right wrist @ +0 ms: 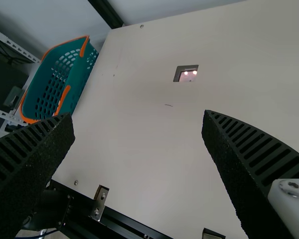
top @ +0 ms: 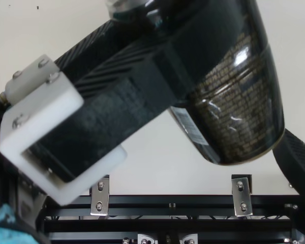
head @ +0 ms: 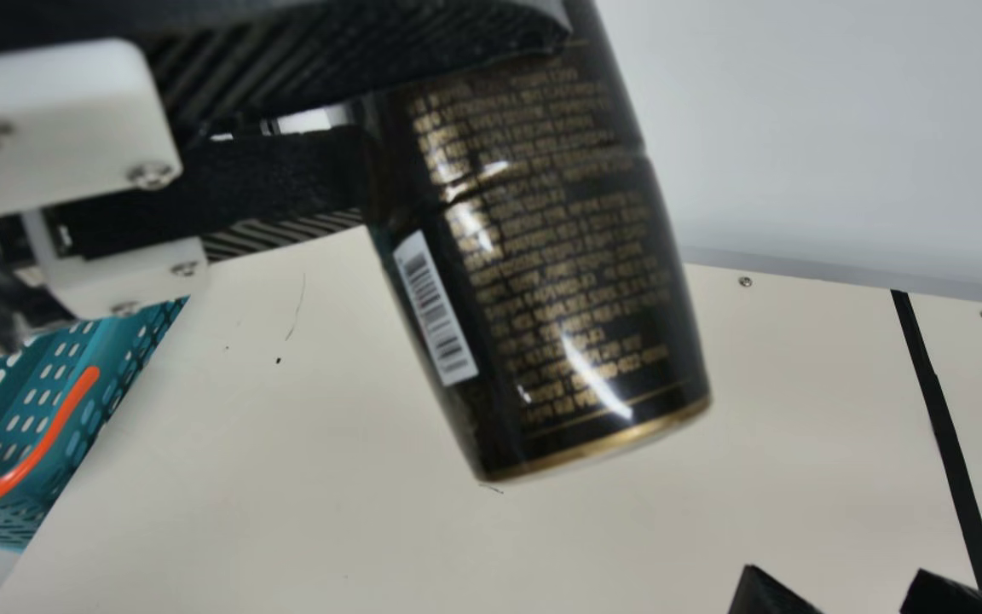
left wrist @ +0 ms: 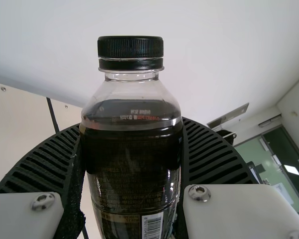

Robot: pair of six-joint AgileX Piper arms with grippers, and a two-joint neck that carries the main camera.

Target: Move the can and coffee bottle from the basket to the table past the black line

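Observation:
High above the table, my left gripper is shut on the coffee bottle, a dark bottle with gold print that hangs tilted. The bottle is large in the top view too. In the left wrist view its black cap rises beyond the gripper, whose two ribbed fingers press its sides. My right gripper stands open low at the main view's right; in its wrist view the gripper has bare table between its fingers. The black line crosses the table at the right.
A teal basket with orange handles stands off the table's left edge, also seen in the main view as the basket. A metal frame runs along the near edge. The table has a small square cutout.

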